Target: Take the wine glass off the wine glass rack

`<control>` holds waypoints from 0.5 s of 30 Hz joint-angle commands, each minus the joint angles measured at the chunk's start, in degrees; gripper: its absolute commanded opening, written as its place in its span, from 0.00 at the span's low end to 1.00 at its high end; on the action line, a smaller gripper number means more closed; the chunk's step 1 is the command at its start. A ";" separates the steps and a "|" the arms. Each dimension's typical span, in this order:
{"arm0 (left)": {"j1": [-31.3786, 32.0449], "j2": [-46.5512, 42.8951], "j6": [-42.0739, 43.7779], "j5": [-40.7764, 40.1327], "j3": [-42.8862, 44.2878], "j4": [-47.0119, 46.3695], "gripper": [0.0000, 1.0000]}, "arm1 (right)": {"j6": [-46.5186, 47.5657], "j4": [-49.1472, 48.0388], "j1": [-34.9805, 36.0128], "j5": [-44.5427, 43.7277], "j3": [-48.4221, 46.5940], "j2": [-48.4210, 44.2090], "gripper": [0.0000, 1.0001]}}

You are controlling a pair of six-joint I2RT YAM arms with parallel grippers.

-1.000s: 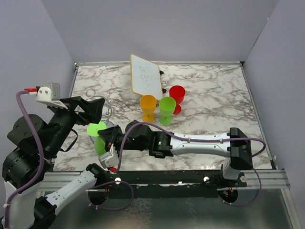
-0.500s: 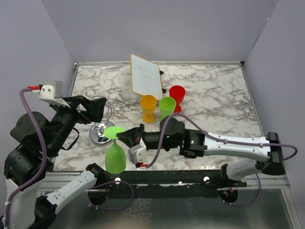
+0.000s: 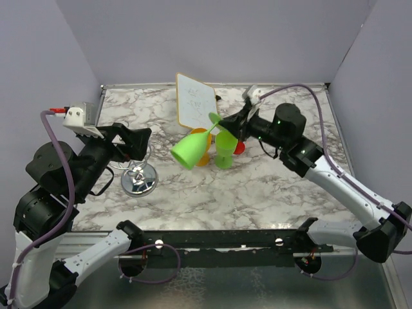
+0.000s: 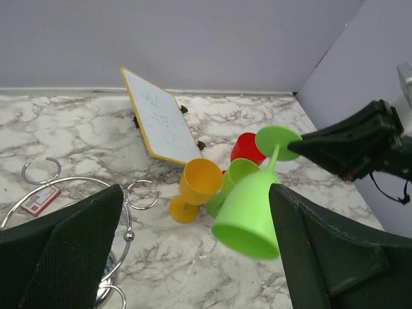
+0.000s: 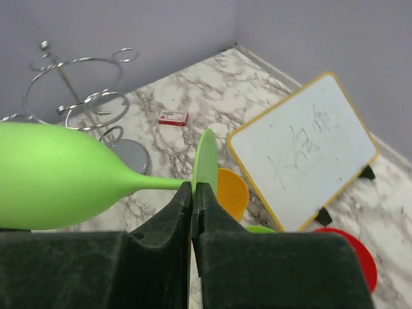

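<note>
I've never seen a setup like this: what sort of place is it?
Probably a robot test booth: plain lilac walls, a marble-patterned tabletop, and two black-and-white robot arms bolted at its edge.

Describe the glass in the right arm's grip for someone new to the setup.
On the marble table, find the tilted white board at the back, with an orange glass, a green glass and a red glass standing in front. The target is the lime-green wine glass in the air over them, pinched by its foot in the right pincer; unlike them, it is tipped sideways.
</note>
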State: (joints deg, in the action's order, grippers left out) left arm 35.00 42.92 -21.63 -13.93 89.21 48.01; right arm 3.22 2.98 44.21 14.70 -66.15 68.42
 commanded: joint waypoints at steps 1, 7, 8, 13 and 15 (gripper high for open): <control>0.24 0.43 -2.21 4.17 -0.38 -2.58 0.99 | -27.74 -0.66 -13.68 14.26 -0.20 -1.03 0.01; 0.27 2.27 -5.13 16.55 -2.12 -6.66 0.99 | -50.97 -8.89 -23.74 22.49 5.20 -2.56 0.01; 0.24 3.01 -5.82 19.61 -2.37 -7.61 0.99 | -52.47 -9.84 -23.73 22.77 5.98 -2.68 0.01; 0.25 7.42 -10.49 29.52 -3.87 -12.09 0.98 | -58.11 -17.02 -23.77 26.37 10.65 -3.31 0.01; 0.26 8.89 -12.50 31.63 -5.24 -13.61 0.96 | -59.58 -19.24 -23.73 26.71 12.44 -4.06 0.01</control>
State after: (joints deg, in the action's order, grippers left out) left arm 35.00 47.70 -28.69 7.16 86.85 40.80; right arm -48.31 -7.97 20.36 36.62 -56.05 66.83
